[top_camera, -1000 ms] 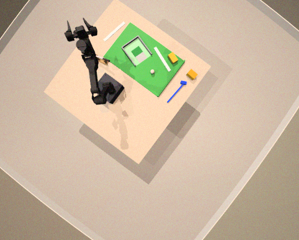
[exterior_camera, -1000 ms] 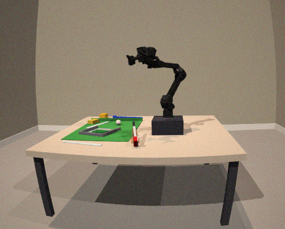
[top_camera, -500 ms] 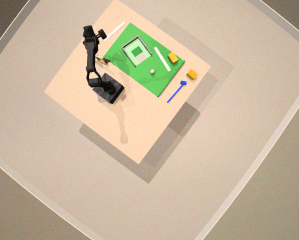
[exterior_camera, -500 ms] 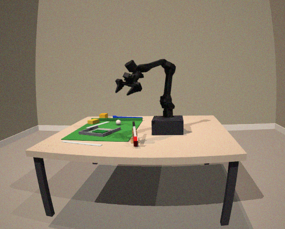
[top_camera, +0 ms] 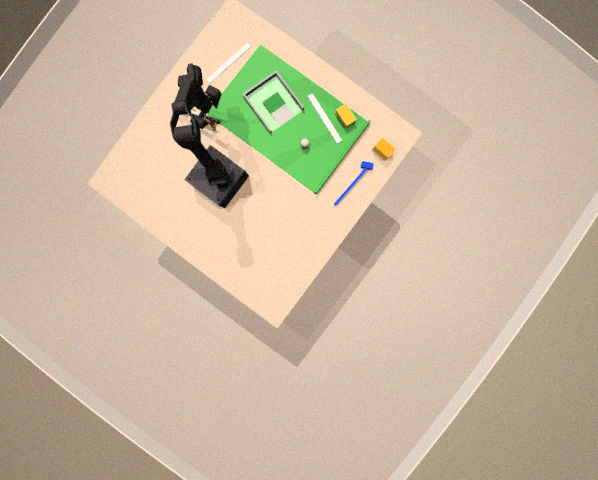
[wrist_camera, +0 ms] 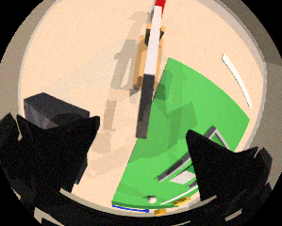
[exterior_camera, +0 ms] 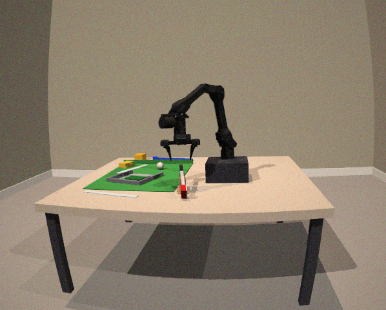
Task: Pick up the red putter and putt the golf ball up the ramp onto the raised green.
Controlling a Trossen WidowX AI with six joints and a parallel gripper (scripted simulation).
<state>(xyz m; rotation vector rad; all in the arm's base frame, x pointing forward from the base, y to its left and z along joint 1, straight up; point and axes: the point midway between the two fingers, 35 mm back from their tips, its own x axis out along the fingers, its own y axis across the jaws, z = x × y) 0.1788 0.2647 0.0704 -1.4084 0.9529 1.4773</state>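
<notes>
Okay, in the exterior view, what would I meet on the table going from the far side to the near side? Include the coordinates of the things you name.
Blue putter (top_camera: 350, 186) (exterior_camera: 173, 158) (wrist_camera: 130, 208), golf ball (top_camera: 304, 143) (exterior_camera: 160, 165) (wrist_camera: 152, 200), grey-walled frame (top_camera: 257, 114) (exterior_camera: 123, 181) (wrist_camera: 174, 167), white strip near the front edge (top_camera: 229, 62) (exterior_camera: 111, 194) (wrist_camera: 237, 81).
</notes>
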